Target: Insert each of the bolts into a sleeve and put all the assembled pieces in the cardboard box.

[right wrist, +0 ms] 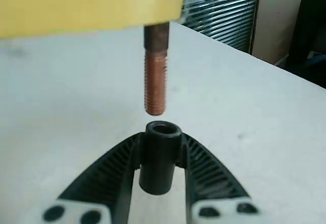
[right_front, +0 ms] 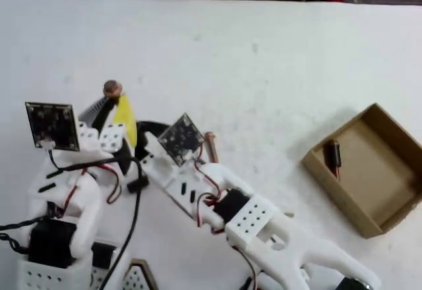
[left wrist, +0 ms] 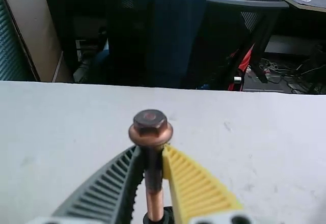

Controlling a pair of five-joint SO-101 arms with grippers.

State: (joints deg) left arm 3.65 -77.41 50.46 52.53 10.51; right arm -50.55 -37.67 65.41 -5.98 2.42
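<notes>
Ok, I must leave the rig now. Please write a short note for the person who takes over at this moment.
The left pincer is shut on a bolt, head up, thread pointing down.
The right pincer is shut on a black sleeve, upright, its opening just under the bolt's tip, apart from it.
The cardboard box stands on the table, with one assembled piece inside.
Done: one piece is boxed.
Left: insert this bolt into the sleeve and box it. A copper rod beside the right arm looks like another bolt; check it.
</notes>
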